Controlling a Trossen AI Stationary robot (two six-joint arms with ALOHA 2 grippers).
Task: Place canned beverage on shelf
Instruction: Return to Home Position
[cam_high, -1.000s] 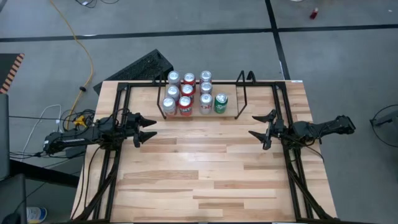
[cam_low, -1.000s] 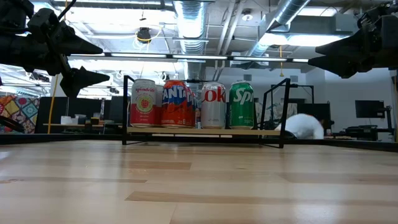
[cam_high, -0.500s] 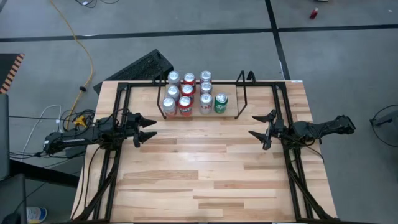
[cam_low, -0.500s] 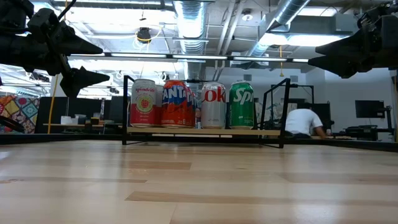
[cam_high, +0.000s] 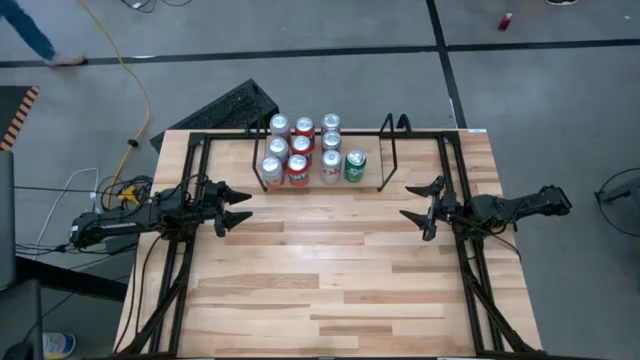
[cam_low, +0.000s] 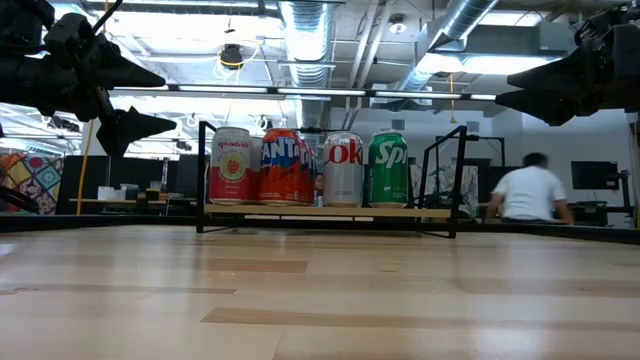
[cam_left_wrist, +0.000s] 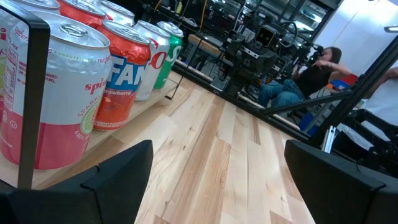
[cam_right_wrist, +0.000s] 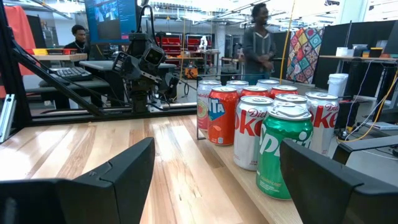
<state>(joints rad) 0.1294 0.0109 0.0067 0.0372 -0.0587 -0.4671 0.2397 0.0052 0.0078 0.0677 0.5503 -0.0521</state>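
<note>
While the wooden surface (cam_high: 330, 270) stretches bare in front of me, the shelf (cam_high: 385, 160) sits at its far edge with cans (cam_high: 300, 150) packed in rows toward its left end, a green can (cam_high: 354, 166) at the right of the front row. My left hand (cam_high: 236, 205) hovers above the surface's left side and my right hand (cam_high: 421, 204) above its right, both spread wide, gripping nothing, well apart from the shelf.

Back-row cans (cam_low: 318, 168) visible behind front row.
</note>
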